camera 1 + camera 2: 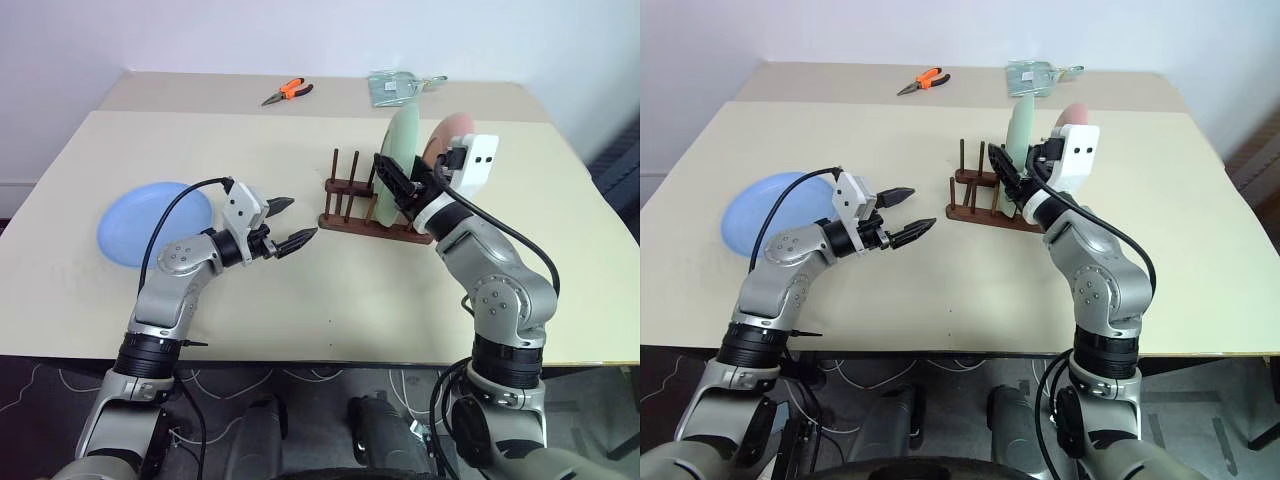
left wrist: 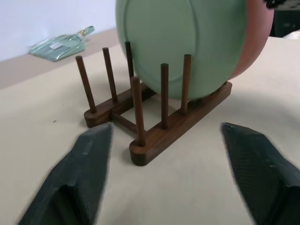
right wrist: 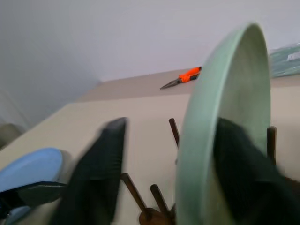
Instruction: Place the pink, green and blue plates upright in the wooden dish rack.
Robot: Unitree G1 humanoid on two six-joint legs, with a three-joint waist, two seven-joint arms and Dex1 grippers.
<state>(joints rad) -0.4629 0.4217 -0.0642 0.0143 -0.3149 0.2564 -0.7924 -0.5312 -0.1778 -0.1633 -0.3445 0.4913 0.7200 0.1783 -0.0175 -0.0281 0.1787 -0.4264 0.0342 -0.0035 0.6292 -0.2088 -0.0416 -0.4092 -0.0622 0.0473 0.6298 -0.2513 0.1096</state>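
Standing upright between the pegs of the wooden dish rack (image 1: 365,210) are two of the three plates: the green plate (image 1: 401,160) and, just behind it toward the table's right edge, the pink plate (image 1: 452,130). The rack sits a little right of the table's middle, its left-hand slots bare. The right gripper (image 3: 168,178) straddles the green plate's rim with its fingers spread apart, one on each face and the near finger clear of the plate, so the plate appears to be released and resting on the rack by itself. That suggests the green-plate step is at its very end.

The blue plate (image 1: 152,222) lies flat near the table's left edge, well apart from the rack. The left gripper (image 1: 288,225) hangs above the table between the blue plate and the rack, pointing toward the rack, fingers wide and holding nothing.

Next, the right gripper likely needs to draw back off the green rim without tipping it, and one arm must go to the blue plate, get a finger under its low rim, stand it on edge and lower it into a free slot left of the green one.

Orange-handled pliers (image 1: 288,92) and a clear packet (image 1: 396,87) lie at the far edge, out of the way.
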